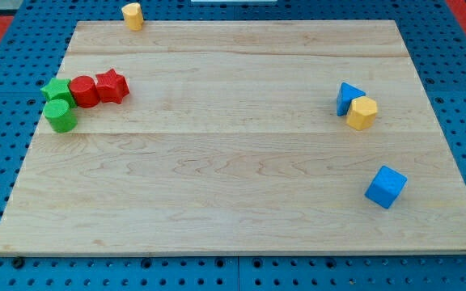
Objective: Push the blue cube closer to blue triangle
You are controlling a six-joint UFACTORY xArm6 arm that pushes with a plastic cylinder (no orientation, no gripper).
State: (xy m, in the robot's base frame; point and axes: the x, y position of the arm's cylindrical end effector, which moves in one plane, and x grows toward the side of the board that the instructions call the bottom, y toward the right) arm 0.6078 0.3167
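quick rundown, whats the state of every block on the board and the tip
blue cube: alone, lower right, apart from the rest
blue triangle: touching the yellow hexagon block
yellow hexagon block: against the blue triangle
yellow block: alone at the top edge
red star, red cylinder, green star, green cylinder: clustered at left, touching
my tip: not in view
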